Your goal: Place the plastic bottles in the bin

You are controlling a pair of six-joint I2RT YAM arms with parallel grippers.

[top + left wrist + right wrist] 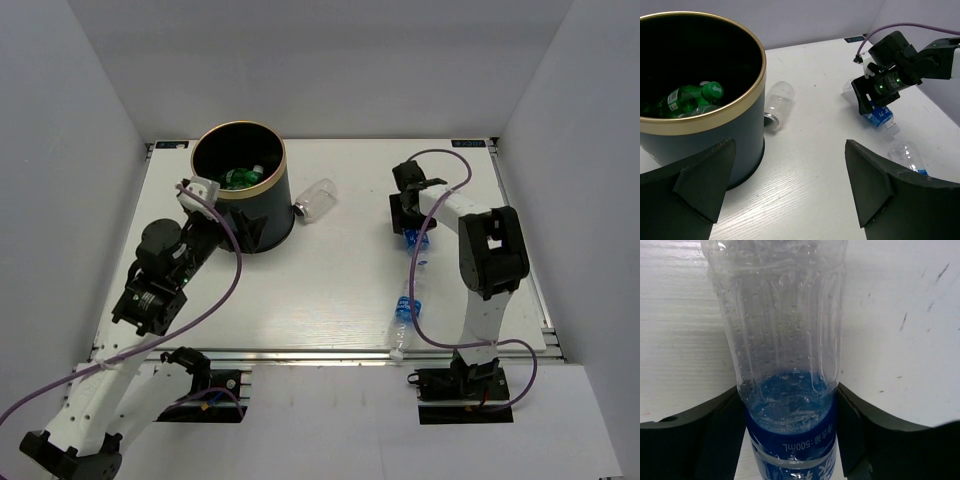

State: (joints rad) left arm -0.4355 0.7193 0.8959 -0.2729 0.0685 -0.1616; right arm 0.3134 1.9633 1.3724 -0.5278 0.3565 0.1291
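The right gripper (787,390) is clamped on a blue-labelled bottle (785,330). In the right wrist view its two dark fingers (715,430) press against either side of the blue label band, where "500mL" can be read, with no gap showing on either flank. The clear ribbed body of the bottle reaches away from the jaws over the white table (330,290). The bottle still lies on the surface.

The left gripper (789,145) holds nothing. Its jaws stand wide apart, with bare tabletop between them, and it hangs just beside the bin (757,85), which fills the left of its wrist view.

The bin stands at the far left of the table. A green bottle (690,97) lies on its side in the black interior. A wide clear bottle (315,200) lies on its side just to the right of the bin, its mouth end close to the wall; whether they touch cannot be told.

A second blue-labelled bottle (403,320) lies near the front edge of the table, close to the right arm's base and well apart from the bin.
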